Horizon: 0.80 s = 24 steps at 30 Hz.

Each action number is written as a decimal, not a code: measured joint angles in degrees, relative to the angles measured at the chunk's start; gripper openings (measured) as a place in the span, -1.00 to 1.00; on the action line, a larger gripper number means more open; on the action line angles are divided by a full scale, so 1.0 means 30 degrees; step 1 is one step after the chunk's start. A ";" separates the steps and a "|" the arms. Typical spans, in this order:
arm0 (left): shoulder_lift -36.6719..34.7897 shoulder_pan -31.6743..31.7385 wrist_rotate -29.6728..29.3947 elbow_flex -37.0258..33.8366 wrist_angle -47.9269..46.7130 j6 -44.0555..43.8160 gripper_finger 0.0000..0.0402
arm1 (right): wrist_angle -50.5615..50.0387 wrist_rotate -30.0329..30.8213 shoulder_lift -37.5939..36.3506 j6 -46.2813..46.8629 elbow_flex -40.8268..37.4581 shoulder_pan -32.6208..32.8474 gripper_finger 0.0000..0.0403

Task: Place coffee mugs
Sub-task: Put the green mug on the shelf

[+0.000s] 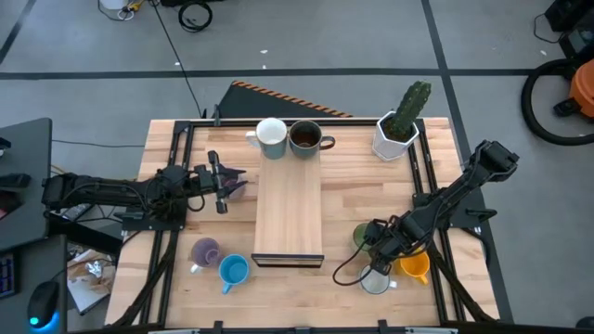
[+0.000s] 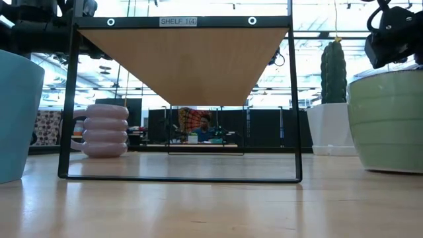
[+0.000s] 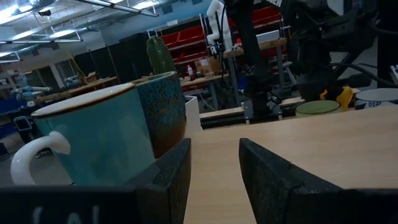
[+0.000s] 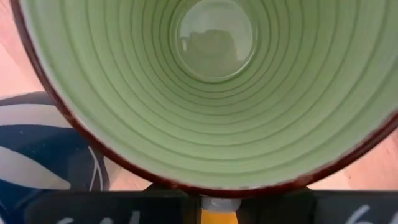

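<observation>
A light green mug (image 1: 360, 234) stands on the table right of the wooden shelf (image 1: 289, 218). My right gripper (image 1: 375, 245) points down over it, shut at its rim. The mug's ribbed inside (image 4: 211, 81) fills the right wrist view. A teal mug (image 1: 271, 138) and a dark brown mug (image 1: 305, 137) stand at the shelf's far end. A lilac mug (image 1: 204, 250), a blue mug (image 1: 233, 270), a white mug (image 1: 376, 279) and an orange mug (image 1: 415, 267) stand on the table. My left gripper (image 1: 220, 181) hangs open left of the shelf, above a second lilac mug (image 2: 106, 130). My right gripper comes at the light green mug from above, pointing down, at the rim's side (image 4: 214, 188) toward the orange mug. The picture's edge cuts off the fingers. A narrow pale part (image 4: 214, 200) shows between them; which part it is I cannot tell. The mug stands upright on the table (image 2: 386, 119).
A white faceted pot with a cactus (image 1: 401, 128) stands at the far right. Black frame rails (image 1: 172, 186) run along both table sides. The shelf's black legs (image 2: 66, 106) stand on the table, with room under its board.
</observation>
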 joint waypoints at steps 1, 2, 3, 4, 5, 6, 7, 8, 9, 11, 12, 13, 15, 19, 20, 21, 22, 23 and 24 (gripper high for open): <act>0.0000 0.0000 0.0000 0.0000 0.0000 -0.0073 -0.30 | -0.0078 0.0003 -0.0004 -0.0081 0.0000 -0.0071 -0.70; 0.0000 0.0000 0.0001 0.0000 0.0000 -0.0226 -0.30 | -0.0151 0.0039 -0.0003 -0.0198 0.0000 -0.0152 -0.70; 0.0000 0.0000 0.0007 0.0000 0.0000 -0.0427 -0.30 | -0.0233 0.0115 0.0001 -0.0347 0.0000 -0.0231 -0.70; 0.0000 0.0000 0.0033 0.0000 -0.0007 -0.0502 -0.30 | -0.0319 0.0201 0.0003 -0.0503 0.0000 -0.0318 -0.70; 0.0000 0.0000 0.0170 0.0000 -0.0020 -0.0559 -0.30 | -0.0399 0.0287 0.0003 -0.0731 -0.0001 -0.0418 -0.70; 0.0000 0.0000 0.0315 0.0000 -0.0030 -0.0652 -0.30 | -0.0511 0.0416 0.0003 -0.0941 -0.0007 -0.0519 -0.70; 0.0000 0.0000 0.0467 0.0000 -0.0040 -0.0788 -0.30 | -0.0654 0.0618 0.0003 -0.1172 -0.0015 -0.0630 -0.70; 0.0002 0.0000 0.0600 0.0000 -0.0051 -0.0920 -0.30 | -0.0798 0.0763 0.0003 -0.1404 -0.0015 -0.0776 -0.70; 0.0000 -0.0005 0.0723 0.0000 -0.0051 -0.0987 -0.30 | -0.0950 0.0847 0.0003 -0.1666 -0.0015 -0.0970 -0.70; 0.0000 -0.0007 0.0867 0.0000 -0.0096 -0.1285 -0.30 | -0.1231 0.0874 -0.0029 -0.2166 -0.0015 -0.1324 -0.70; 0.0000 -0.0007 0.0860 0.0000 -0.0172 -0.1457 -0.30 | -0.1368 0.0910 -0.0088 -0.2470 -0.0015 -0.1492 -0.70; 0.0000 -0.0007 0.0860 0.0000 -0.0262 -0.1592 -0.30 | -0.1517 0.0959 -0.0192 -0.2804 -0.0031 -0.1658 -0.70; 0.0007 -0.0007 0.0860 0.0000 -0.0441 -0.1976 -0.30 | -0.1897 0.1119 -0.0507 -0.3358 -0.0073 -0.2018 -0.70; 0.0007 -0.0007 0.0863 0.0000 -0.0849 -0.2485 -0.30 | -0.2699 0.1466 -0.1392 -0.4449 -0.0066 -0.2852 -0.70; 0.0007 -0.0012 0.0860 0.0000 -0.0899 -0.2562 -0.30 | -0.2901 0.1498 -0.1671 -0.4747 -0.0066 -0.3101 -0.70; 0.0002 -0.0015 0.0867 0.0000 -0.0966 -0.2720 -0.30 | -0.3024 0.1499 -0.1962 -0.5052 -0.0066 -0.3341 -0.70; 0.0007 -0.0015 0.0867 0.0000 -0.1061 -0.2971 -0.30 | -0.3057 0.1502 -0.2254 -0.5367 -0.0066 -0.3597 -0.70; 0.0007 -0.0015 0.0867 0.0000 -0.1160 -0.3103 -0.30 | -0.3114 0.1511 -0.2531 -0.5622 -0.0058 -0.3855 -0.70; 0.0007 -0.0022 0.0867 0.0000 -0.1264 -0.3342 -0.30 | -0.3205 0.1514 -0.2826 -0.5905 -0.0058 -0.4115 -0.70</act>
